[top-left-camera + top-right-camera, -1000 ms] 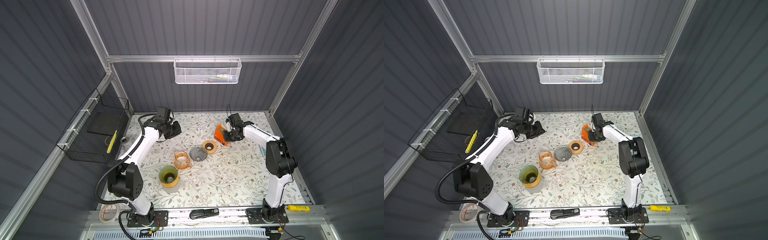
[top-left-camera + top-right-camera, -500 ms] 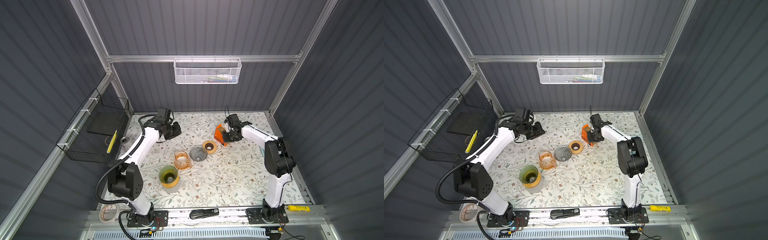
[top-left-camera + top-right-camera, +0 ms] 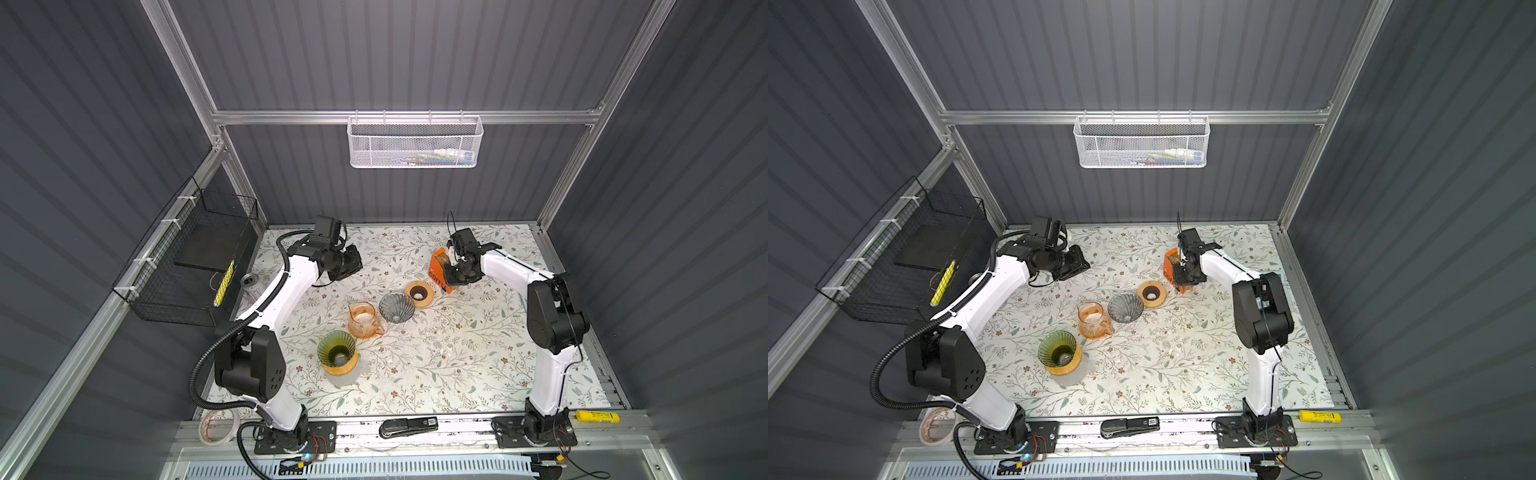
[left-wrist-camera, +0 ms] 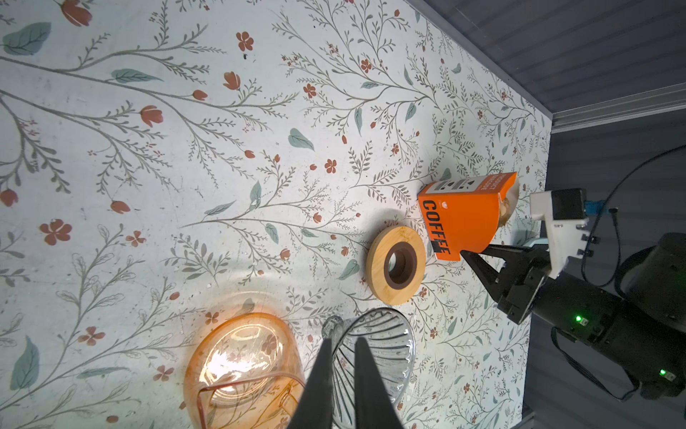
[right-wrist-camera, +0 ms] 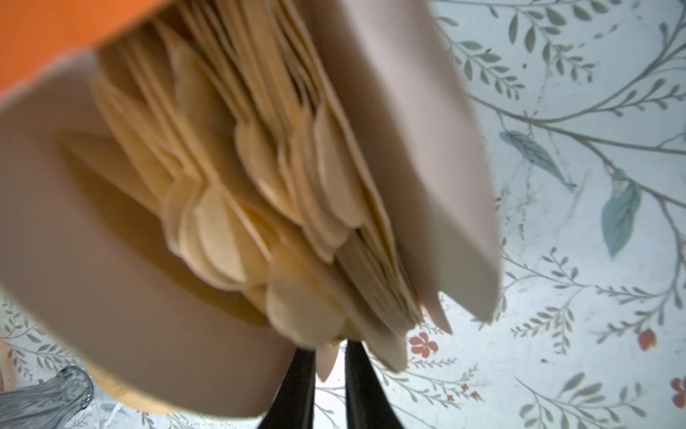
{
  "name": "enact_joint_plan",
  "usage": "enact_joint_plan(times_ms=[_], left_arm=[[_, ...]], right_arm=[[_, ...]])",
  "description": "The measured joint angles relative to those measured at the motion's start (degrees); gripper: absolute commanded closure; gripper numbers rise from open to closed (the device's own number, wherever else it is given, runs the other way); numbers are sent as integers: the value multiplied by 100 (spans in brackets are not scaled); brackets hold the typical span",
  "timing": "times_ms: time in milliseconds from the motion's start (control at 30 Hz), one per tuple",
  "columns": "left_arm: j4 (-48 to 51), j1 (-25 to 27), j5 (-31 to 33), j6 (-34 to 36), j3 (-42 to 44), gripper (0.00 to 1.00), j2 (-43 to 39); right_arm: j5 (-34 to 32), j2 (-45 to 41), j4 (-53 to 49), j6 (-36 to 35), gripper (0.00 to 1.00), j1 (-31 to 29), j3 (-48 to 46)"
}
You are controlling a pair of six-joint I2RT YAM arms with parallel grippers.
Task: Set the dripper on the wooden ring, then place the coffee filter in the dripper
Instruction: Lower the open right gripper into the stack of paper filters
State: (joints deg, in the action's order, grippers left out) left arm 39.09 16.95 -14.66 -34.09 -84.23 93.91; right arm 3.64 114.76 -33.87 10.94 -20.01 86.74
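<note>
Two white-and-black arms reach over the floral-patterned surface (image 3: 457,365) in both top views. At upper right of the surface, the right pincer (image 5: 330,349) sits at the open mouth of the orange cardboard box lettered COFFEE (image 3: 435,270). In the right wrist view a fanned stack of tan paper filters (image 5: 260,167) fills that box. The two black fingers (image 5: 300,390) stand almost together, with the paper coffee filters just in front of their tips and none pinched between them yet.

Just below and left of the box lies a round wooden ring with a dark hole (image 3: 419,293). Next to it, towards the centre, lies the clear grey ribbed glass dripper (image 3: 397,306), and an amber glass carafe (image 3: 363,321) stands just beside that. Lower left of these, a green ribbed glass dripper (image 3: 337,356) sits on a wooden collar.

At upper left of the surface, well apart from the box, is the left pincer (image 4: 342,341). It is nearly closed, with only a thin gap between its fingers, and holds nothing. In the left wrist view it points towards the grey dripper.
</note>
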Motion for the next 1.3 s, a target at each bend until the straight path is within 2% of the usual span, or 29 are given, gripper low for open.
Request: enact_joint_plan(times_ms=[167,767,1000,1300], left_arm=[[-50,0,0,0,72,86,-46],[-127,0,0,0,190,86,-103],[-144,0,0,0,238,86,-103],[-144,0,0,2,238,86,-105]], right_arm=[[-24,2,-22,-7,88,-26,70],[-24,188,-118,-4,83,-83,221],[-31,190,-162,7,77,-111,271],[-92,203,-203,44,77,-160,352]])
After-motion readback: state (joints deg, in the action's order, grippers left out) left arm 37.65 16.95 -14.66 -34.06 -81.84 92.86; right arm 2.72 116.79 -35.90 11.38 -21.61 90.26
